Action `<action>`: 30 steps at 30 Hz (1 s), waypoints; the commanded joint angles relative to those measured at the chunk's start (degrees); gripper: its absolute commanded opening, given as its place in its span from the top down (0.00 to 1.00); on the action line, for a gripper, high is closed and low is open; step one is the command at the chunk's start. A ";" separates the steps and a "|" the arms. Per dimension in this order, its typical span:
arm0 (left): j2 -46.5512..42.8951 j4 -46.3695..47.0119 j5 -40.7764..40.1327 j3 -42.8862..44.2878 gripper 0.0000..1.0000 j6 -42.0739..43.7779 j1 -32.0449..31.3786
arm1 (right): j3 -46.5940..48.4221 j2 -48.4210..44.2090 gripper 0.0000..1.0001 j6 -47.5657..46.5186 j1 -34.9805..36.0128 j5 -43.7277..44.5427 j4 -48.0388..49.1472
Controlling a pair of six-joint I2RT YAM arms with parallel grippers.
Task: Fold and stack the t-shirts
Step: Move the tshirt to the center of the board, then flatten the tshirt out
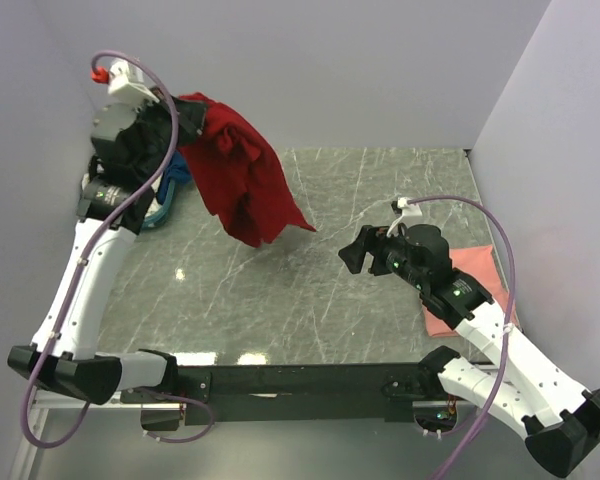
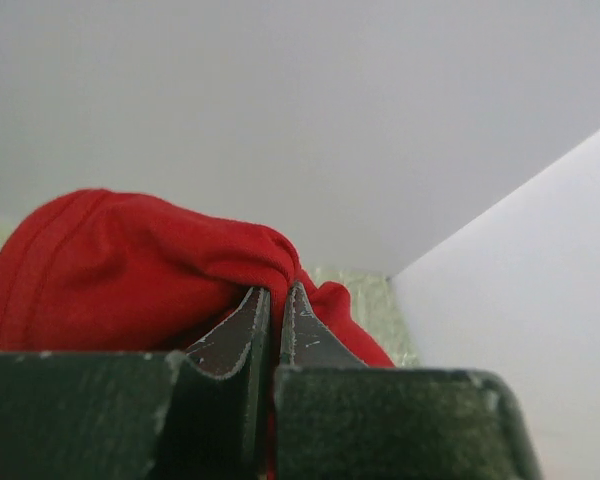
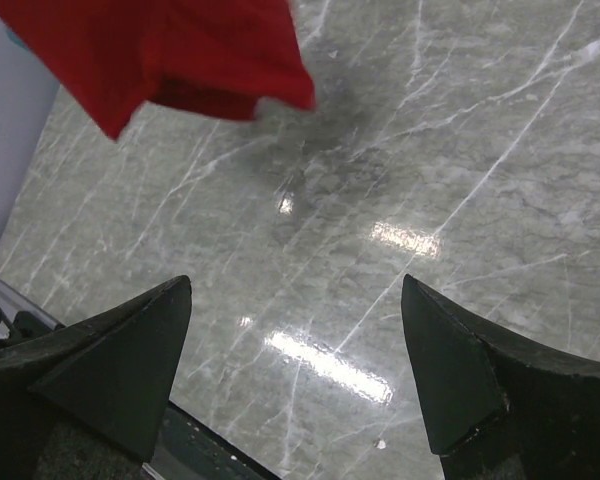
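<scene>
Red shirt (image 1: pixel 242 180) hangs in the upper left of the top view, bunched fold pinched in the left gripper (image 2: pixel 276 296), jaws almost fully closed on it, cloth draping over the grey table (image 1: pixel 380 190). Right gripper (image 3: pixel 295 370), centre-right, jaws spread wide, holds nothing. Pink shirt (image 1: pixel 477 268) lies flat at the right edge, partly under that arm.

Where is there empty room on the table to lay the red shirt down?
The table is bare in the middle, between the hanging red shirt, the open right gripper and the near edge. The right edge is crowded: a pink shirt lies under the right arm. The left edge holds a basket.
</scene>
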 commanded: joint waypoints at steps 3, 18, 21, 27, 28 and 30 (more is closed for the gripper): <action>4.36 0.86 -2.25 -10.49 0.90 -6.82 0.00 | 2.35 1.17 0.09 -1.08 -0.01 1.55 0.28; 2.36 2.96 -0.12 -37.83 0.40 -13.25 0.54 | 1.12 13.82 0.10 -0.38 -0.01 -1.52 6.16; 0.87 3.84 -0.84 -43.72 0.44 -13.95 -0.96 | 2.17 20.39 0.11 0.50 -0.01 0.32 8.54; -2.38 5.61 0.48 -49.54 0.46 -13.95 -1.75 | 6.91 33.84 0.15 3.40 -0.01 1.99 14.50; -2.74 5.52 0.74 -49.81 0.46 -13.78 -1.75 | 7.71 35.35 0.16 3.57 -0.01 2.17 15.22; -3.53 5.61 1.27 -50.43 0.46 -13.69 -1.93 | 10.51 40.01 0.17 4.01 0.07 2.70 15.75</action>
